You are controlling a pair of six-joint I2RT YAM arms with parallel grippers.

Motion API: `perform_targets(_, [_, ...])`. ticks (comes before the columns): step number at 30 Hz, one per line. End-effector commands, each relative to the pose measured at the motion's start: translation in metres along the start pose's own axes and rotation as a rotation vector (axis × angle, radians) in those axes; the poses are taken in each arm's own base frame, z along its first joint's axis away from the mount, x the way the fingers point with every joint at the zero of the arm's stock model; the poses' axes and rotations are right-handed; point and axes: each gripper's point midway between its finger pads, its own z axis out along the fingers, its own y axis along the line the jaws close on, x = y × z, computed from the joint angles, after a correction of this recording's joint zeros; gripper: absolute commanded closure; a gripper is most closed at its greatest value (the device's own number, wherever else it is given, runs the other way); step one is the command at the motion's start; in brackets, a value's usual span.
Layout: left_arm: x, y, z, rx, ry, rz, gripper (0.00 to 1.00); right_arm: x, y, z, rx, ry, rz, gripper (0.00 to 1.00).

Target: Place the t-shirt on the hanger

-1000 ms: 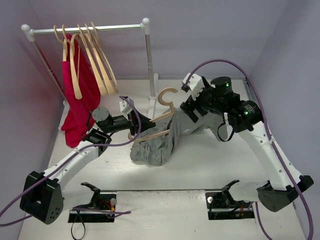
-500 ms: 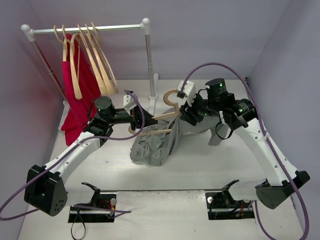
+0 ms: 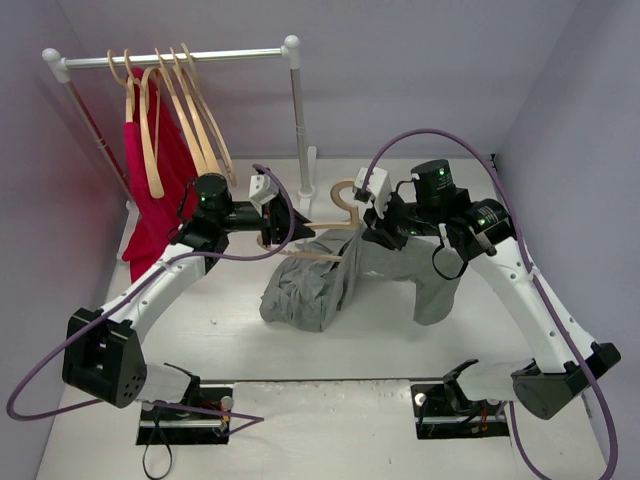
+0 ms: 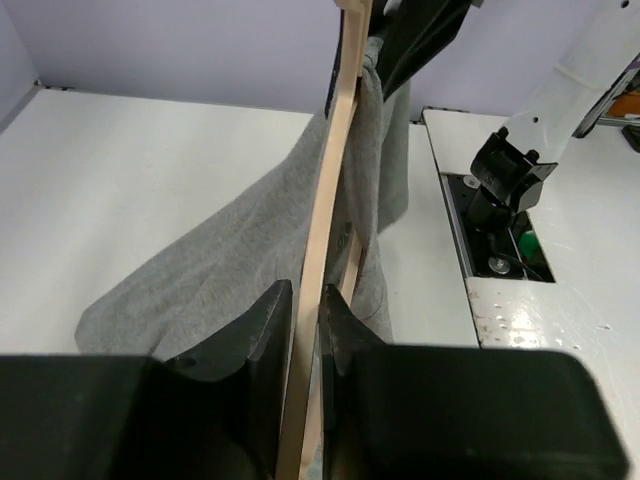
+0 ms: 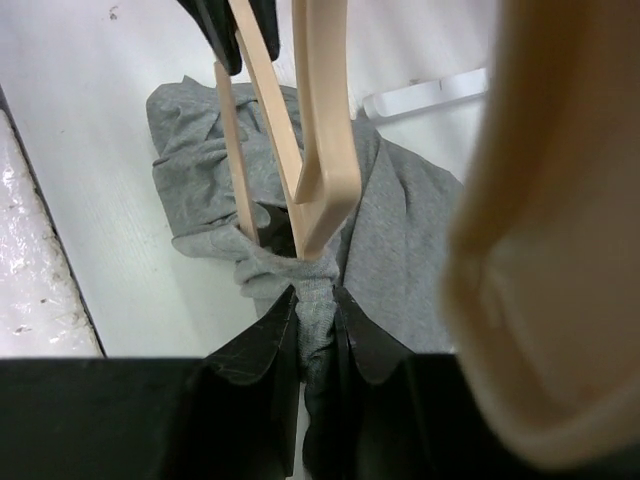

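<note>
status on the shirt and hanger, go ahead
Left fingers shut on the hanger. Right fingers shut on the t-shirt beside it. T-shirt bunched, not spread. Rack post close by the hook.

White table (image 3: 380,335) holds the slumped t-shirt (image 3: 303,292) and a rack (image 3: 298,120)

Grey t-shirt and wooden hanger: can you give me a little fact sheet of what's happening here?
Shirt: grey cotton t-shirt, partly lifted, rest bunched on the white table
Hanger: pale wooden hanger, one end tucked into the shirt
Left fingers: clamped on a hanger arm
Right fingers: pinching shirt fabric
Background: spare wooden hangers and red garment on a rail
</note>
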Motion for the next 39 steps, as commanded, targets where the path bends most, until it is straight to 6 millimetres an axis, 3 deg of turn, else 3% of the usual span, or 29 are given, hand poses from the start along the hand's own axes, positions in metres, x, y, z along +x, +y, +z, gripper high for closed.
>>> perform_targets(1, [-0.068, 0.016, -0.009, -0.099, -0.100, 0.169, 0.77, -0.008, 0.002, -0.006, 0.014, -0.033, 0.009, 1.00])
perform_targets(4, [-0.081, 0.029, -0.017, -0.191, -0.130, 0.131, 0.61, -0.009, -0.002, -0.011, 0.044, -0.035, -0.005, 1.00])
perform_targets(6, [-0.095, 0.038, -0.024, -0.264, -0.160, 0.091, 0.57, -0.009, -0.003, -0.012, 0.052, -0.034, -0.008, 1.00])
perform_targets(8, [-0.120, 0.047, -0.032, -0.356, -0.205, 0.079, 0.44, -0.008, -0.004, -0.013, 0.059, -0.032, -0.010, 1.00])
perform_targets(14, [-0.166, 0.046, -0.056, -0.554, -0.317, -0.050, 0.37, -0.002, -0.007, -0.008, 0.068, -0.011, 0.012, 1.00])
perform_targets(16, [-0.169, 0.046, -0.064, -0.621, -0.364, -0.100, 0.37, -0.003, -0.010, -0.009, 0.089, -0.006, 0.023, 1.00])
perform_targets(19, [-0.149, 0.042, -0.068, -0.713, -0.383, -0.227, 0.37, -0.009, -0.016, -0.013, 0.115, -0.020, 0.025, 1.00])
perform_targets(22, [-0.099, 0.029, -0.050, -0.803, -0.289, -0.365, 0.37, -0.016, -0.021, -0.018, 0.142, -0.034, 0.018, 1.00])
perform_targets(25, [-0.066, 0.011, -0.027, -0.801, -0.235, -0.449, 0.37, -0.019, -0.024, -0.021, 0.155, -0.045, 0.020, 1.00])
perform_targets(27, [-0.029, 0.013, -0.022, -0.846, -0.196, -0.528, 0.37, -0.021, -0.023, -0.021, 0.153, -0.053, 0.019, 1.00])
perform_targets(31, [0.007, 0.013, 0.001, -0.826, -0.142, -0.559, 0.37, -0.022, -0.024, -0.022, 0.157, -0.058, 0.021, 1.00])
perform_targets(39, [0.041, 0.020, 0.034, -0.771, -0.015, -0.452, 0.37, -0.022, -0.021, -0.022, 0.148, -0.069, 0.030, 1.00])
